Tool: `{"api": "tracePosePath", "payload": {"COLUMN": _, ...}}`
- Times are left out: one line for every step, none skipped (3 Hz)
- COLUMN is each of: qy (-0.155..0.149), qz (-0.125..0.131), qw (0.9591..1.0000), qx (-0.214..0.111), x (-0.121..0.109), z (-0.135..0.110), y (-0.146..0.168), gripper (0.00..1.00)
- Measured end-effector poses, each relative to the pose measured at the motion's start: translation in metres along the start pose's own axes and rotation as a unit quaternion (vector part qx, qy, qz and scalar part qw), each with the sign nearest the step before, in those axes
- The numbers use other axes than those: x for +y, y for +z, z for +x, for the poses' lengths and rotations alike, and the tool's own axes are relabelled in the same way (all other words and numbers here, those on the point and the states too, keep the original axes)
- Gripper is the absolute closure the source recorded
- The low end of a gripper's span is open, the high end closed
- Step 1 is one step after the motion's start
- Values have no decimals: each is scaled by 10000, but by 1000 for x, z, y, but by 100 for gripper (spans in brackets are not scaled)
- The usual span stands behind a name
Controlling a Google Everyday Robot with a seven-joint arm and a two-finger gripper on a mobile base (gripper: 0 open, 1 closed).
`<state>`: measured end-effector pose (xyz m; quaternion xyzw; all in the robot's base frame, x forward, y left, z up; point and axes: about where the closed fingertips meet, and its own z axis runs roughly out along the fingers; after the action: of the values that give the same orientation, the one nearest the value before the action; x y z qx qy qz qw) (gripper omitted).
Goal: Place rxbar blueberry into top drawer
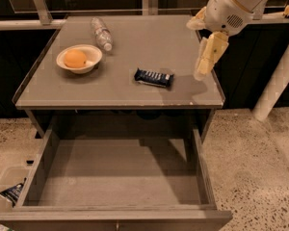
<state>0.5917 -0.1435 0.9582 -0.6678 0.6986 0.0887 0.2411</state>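
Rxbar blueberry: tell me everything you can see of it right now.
The rxbar blueberry is a small flat rectangular bar in a glossy dark navy wrapper with a row of white lettering. It lies flat on the grey table top, right of centre near the front edge, slightly angled, nothing else touching it. The gripper hangs to its right in the camera view, apart from it. The open top drawer lies below in front.
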Motion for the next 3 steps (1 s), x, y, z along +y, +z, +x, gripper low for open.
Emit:
{"api": "tracePosePath", "payload": {"qy": 142, "qz": -209, "qw": 9982, "qx": -536, "x": 4, "z": 7, "y": 17, "gripper": 0}}
{"api": "tracePosePath", "payload": {"qy": 367, "qz": -659, "qw": 9790, "qx": -1894, "x": 9, "z": 28, "y": 75, "gripper": 0}}
{"api": "tracePosePath", "payload": {"qy": 418, "qz": -1030, "qw": 9574, "qx": -2667, "x": 8, "z": 12, "y": 95, "gripper": 0}}
